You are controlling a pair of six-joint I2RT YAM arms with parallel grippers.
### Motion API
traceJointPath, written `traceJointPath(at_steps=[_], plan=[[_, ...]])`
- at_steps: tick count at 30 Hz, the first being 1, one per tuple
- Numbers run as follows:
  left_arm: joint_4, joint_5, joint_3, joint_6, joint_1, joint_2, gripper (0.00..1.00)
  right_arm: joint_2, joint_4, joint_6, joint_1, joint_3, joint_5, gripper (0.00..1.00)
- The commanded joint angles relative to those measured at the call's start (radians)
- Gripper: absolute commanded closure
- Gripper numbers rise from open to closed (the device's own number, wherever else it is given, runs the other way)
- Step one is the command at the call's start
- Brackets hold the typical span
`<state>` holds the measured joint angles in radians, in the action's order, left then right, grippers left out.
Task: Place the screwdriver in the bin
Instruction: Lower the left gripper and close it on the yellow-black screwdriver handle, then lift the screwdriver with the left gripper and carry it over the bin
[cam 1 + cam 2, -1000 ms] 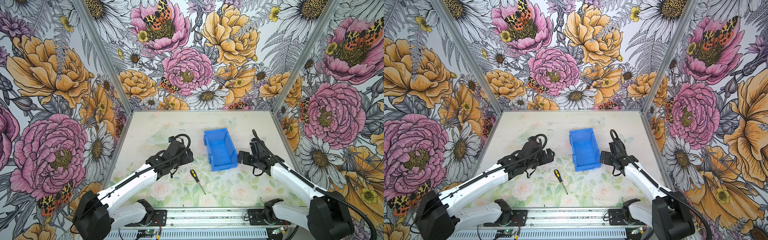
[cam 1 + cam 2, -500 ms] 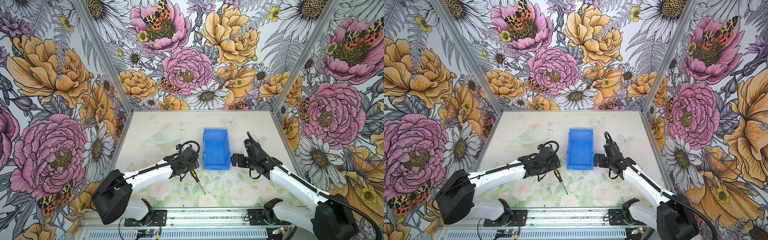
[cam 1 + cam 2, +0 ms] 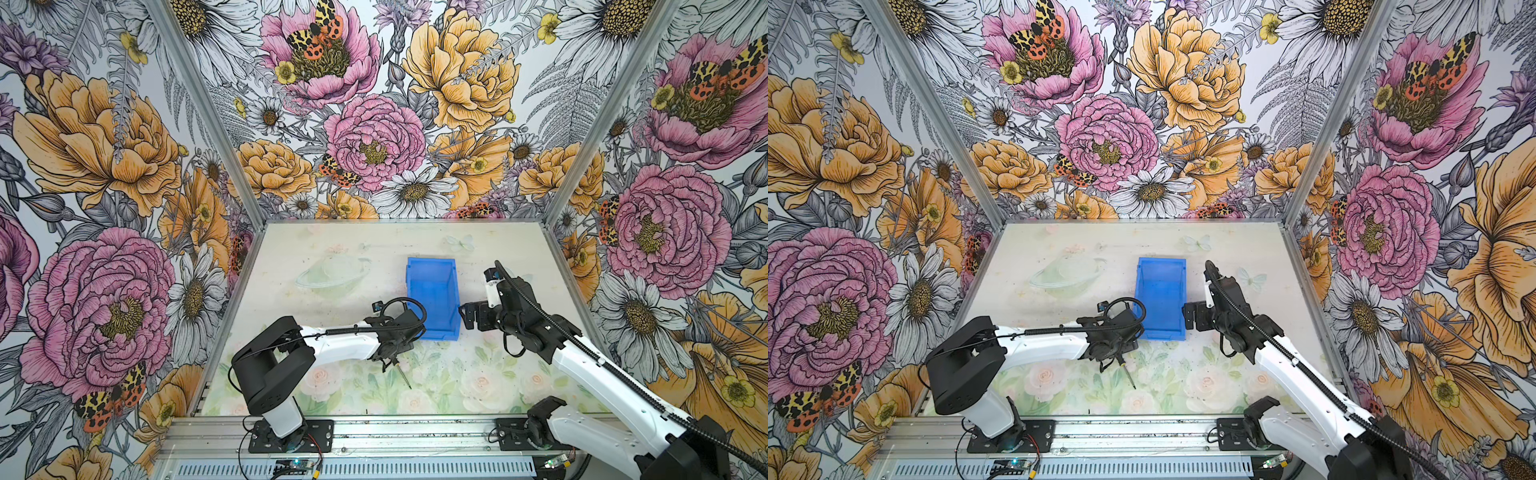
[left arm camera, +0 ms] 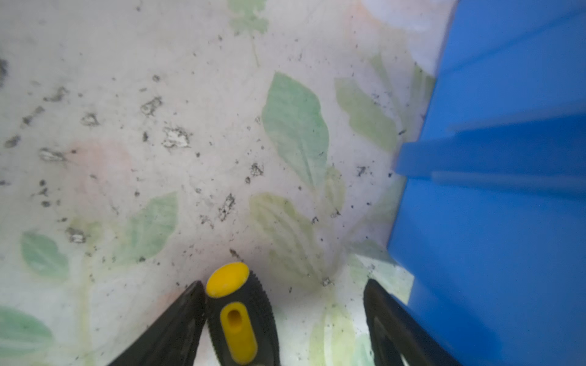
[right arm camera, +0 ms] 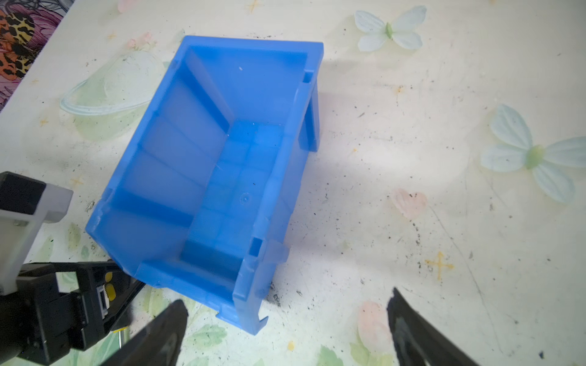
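Observation:
The screwdriver's black-and-yellow handle (image 4: pixel 237 313) lies on the table between the fingers of my left gripper (image 4: pixel 285 320). One finger (image 4: pixel 180 323) touches the handle and the other stands well clear of it, so the gripper is open. In both top views only the thin shaft (image 3: pixel 403 376) (image 3: pixel 1128 377) sticks out from under the left gripper (image 3: pixel 395 351) (image 3: pixel 1117 353). The blue bin (image 3: pixel 432 262) (image 3: pixel 1160 261) (image 5: pixel 171 164) stands empty just beyond it. My right gripper (image 3: pixel 465 318) (image 3: pixel 1190 318) (image 5: pixel 285 336) is open at the bin's near right corner.
The bin's outer wall (image 4: pixel 507 221) rises close beside the left gripper's free finger. Floral walls close in the table on three sides. A metal rail (image 3: pixel 374 432) with the arm bases runs along the front edge.
The left arm came down and towards the front onto the screwdriver, and its jaws have narrowed. The right gripper pushed the bin left and squared it up.

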<state>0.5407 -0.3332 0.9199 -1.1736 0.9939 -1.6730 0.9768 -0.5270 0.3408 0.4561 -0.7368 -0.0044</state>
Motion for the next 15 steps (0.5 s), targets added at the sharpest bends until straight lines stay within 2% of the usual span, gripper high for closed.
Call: traceJointPath(at_steps=[1, 4, 9, 15], plan=[[0.076, -0.028, 0.041, -0.051, 0.025, -0.038, 0.24, -0.016, -0.016, -0.035, 0.007, -0.024, 0.031, 0.0], [0.12, -0.018, 0.059, -0.046, 0.031, -0.051, 0.32, -0.031, -0.017, -0.047, 0.001, -0.031, 0.036, 0.0], [0.154, -0.014, 0.043, -0.04, 0.031, -0.051, 0.52, -0.006, -0.01, -0.098, -0.001, -0.08, 0.07, 0.01], [0.158, -0.004, 0.021, -0.034, 0.031, -0.042, 0.62, 0.068, -0.008, -0.135, -0.023, -0.178, 0.078, 0.0]])
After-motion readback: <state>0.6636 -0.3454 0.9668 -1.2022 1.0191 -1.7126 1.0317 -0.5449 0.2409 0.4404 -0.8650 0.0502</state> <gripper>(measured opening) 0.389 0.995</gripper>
